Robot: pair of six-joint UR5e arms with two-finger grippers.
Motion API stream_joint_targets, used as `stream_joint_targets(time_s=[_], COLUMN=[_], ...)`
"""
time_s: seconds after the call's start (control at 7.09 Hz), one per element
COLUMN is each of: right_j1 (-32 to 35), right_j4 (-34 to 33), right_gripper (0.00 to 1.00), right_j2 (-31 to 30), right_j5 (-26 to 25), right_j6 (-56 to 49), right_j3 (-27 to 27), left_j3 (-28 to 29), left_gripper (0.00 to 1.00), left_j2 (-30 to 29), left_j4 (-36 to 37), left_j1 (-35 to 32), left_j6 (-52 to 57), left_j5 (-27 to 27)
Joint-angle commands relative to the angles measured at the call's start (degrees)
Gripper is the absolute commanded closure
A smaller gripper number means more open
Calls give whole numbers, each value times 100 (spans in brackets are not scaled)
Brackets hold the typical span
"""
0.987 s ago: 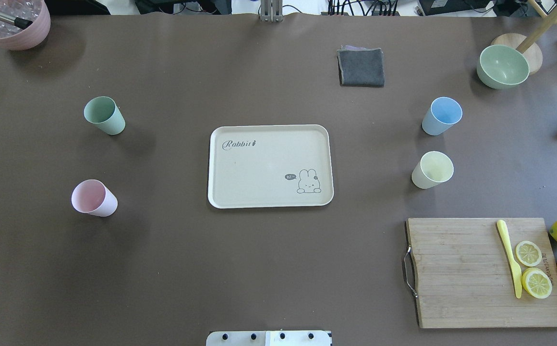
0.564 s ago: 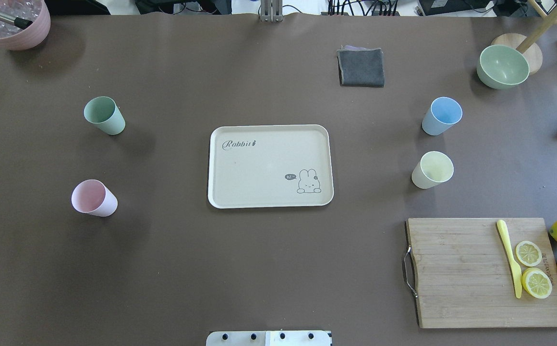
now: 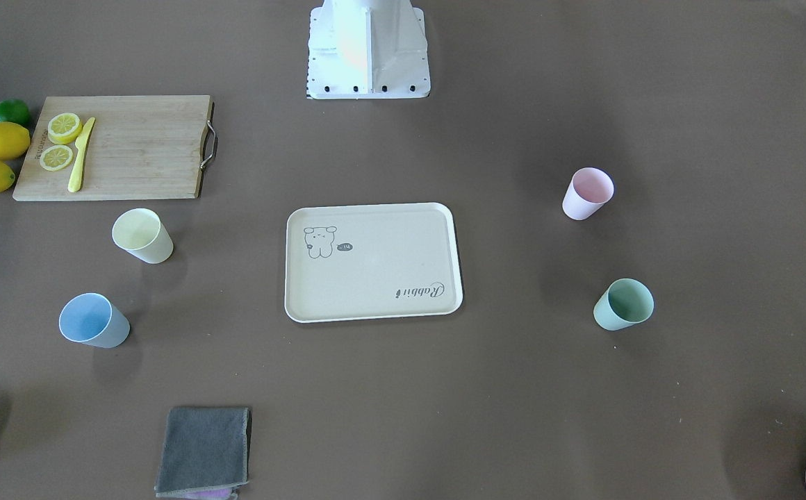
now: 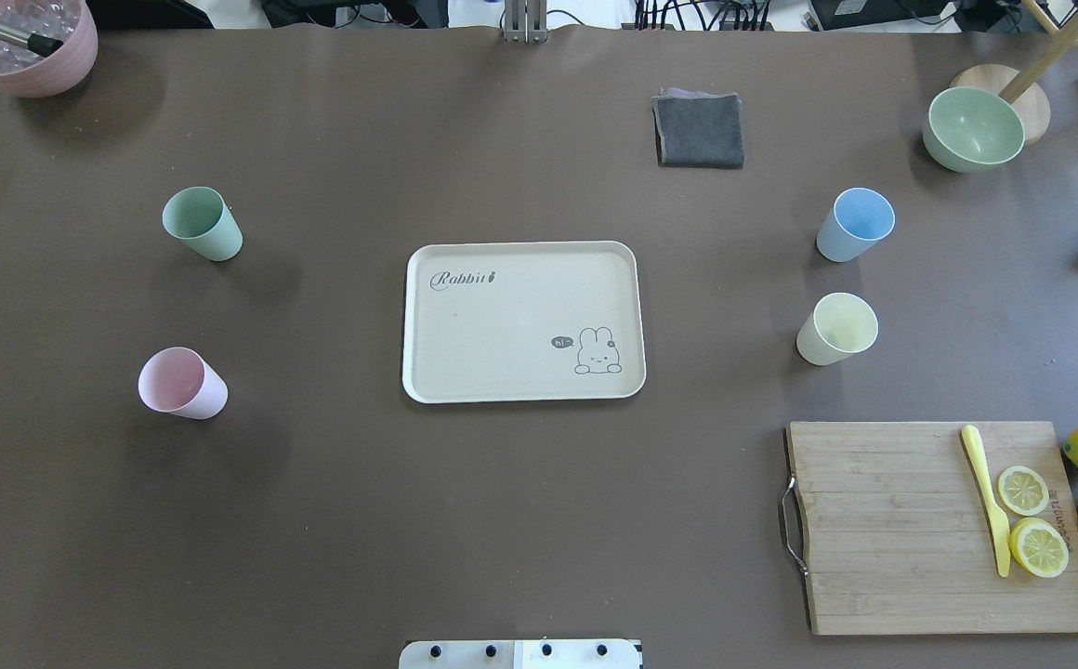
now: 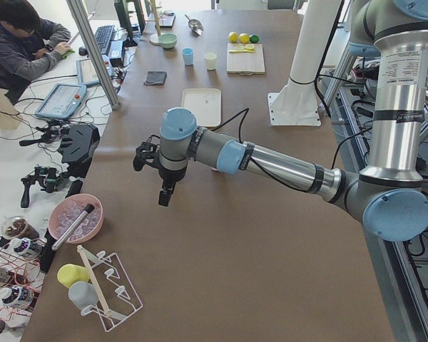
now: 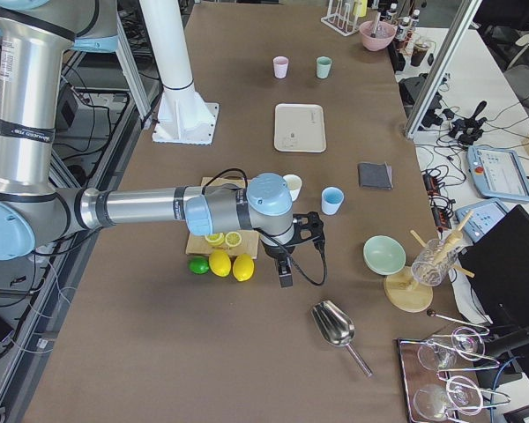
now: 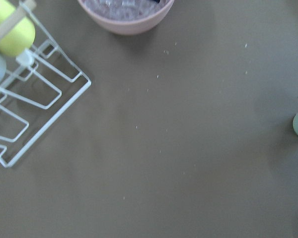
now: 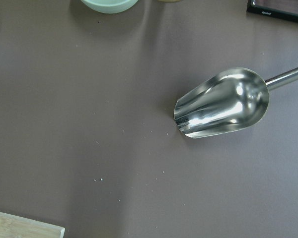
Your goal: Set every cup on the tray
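Cups all off tray, nothing placed yet. Cream rectangular tray with raised rim (image 4: 502,321) sits centre frame in the overhead view on the brown desk (image 4: 502,539), nothing on it. Mint green tapered cup (image 4: 202,223) upper left, light pink tapered cup (image 4: 181,383) lower left, light blue tapered cup (image 4: 855,224) upper right, pale yellow tapered cup (image 4: 836,328) near it, just below. All four well apart from the tray.

Left hand (image 5: 164,194) shows only in the left side view, hanging over the desk short of the cups. Right hand (image 6: 285,271) shows only in the right side view, beside the lemons (image 6: 231,264). Spread or pressed together: cannot tell for either. No cup in either.

Risks, as a judgement:
- Cups look light and narrow at the base, so an off-centre pinch or a nudge on the rim could tip one.
- Blue and yellow stand near each other, so reaching for one could knock the other.
- Wooden cutting board (image 4: 883,520) is near yellow and crowds that approach.
- A cup set down on the tray's rim would lean or fall.
- Both arms heading to the tray together could clash.

Tray's long axis runs left-right across the overhead frame, "Rabbit" script upper left, bunny drawing lower right. Cups upright, mouths up, long axis vertical.
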Motion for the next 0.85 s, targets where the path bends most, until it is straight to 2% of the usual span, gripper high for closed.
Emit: stream_joint_targets(time_s=[0.0,0.28,0.42,0.56,0.71], right_j1=[0,-253,-498,-901,-1288], right_j4=[187,187,187,195,187], right_gripper=[0,0,0,0,0], right_j2=[290,555,809,1081,1388], right_j5=[-6,29,29,-15,-94], right_j6=[855,1651,2133,2799,3458], right_j3=[-21,-12,-12,-21,-30], left_j3=[274,336,432,554,730], left_gripper=[2,2,2,2,2], left_j2=[-275,-362,-745,-871,-950], left_j4=[-974,-1224,-1224,-1224,-1233], left_j1=[-14,134,666,1107,1268], left_j6=[-10,-253,-586,-807,-1523], left_j5=[106,115,159,185,185])
